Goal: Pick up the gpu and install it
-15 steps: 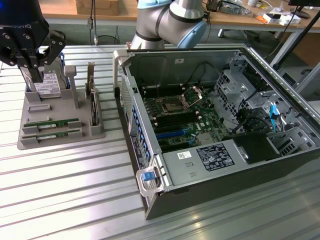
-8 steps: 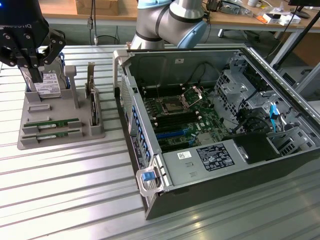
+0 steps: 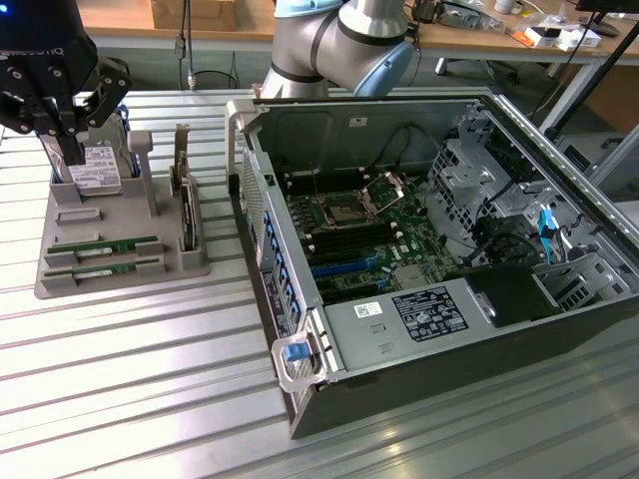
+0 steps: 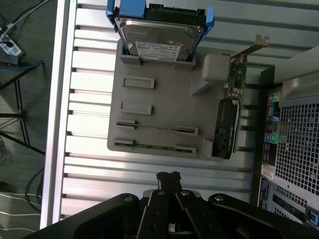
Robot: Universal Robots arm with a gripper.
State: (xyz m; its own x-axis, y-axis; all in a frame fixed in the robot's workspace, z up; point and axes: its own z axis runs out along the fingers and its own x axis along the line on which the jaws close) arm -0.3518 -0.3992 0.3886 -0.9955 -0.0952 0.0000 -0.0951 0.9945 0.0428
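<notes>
1. Gripper state. My gripper [image 3: 68,158] is fully closed: in the wrist view the two fingertips [image 4: 164,177] meet with no gap, and nothing sits between them. I hold nothing.

2. Gripper position. I hover above the grey tray [image 3: 100,215] at the exterior view's left, clear of every part on it. I touch neither the tray nor its contents.

3. Location of the task part. The gpu [image 3: 105,266] stands on edge at the side of the tray towards the computer case. Two green memory sticks lie in slots at the end away from the hard drive, parallel to each other. In the wrist view the gpu [image 4: 154,147] stands along the tray's right edge.

4. Other parts. The case lies open, with the motherboard [image 3: 349,230] exposed.

5. Progress. I judge the task to be at its start:
- Pick-up: not done. The gpu stands on the tray, ungrasped.
- Transfer to the case: not done.
- Installation on the motherboard: not done. I cannot tell from here which slot receives it.
</notes>
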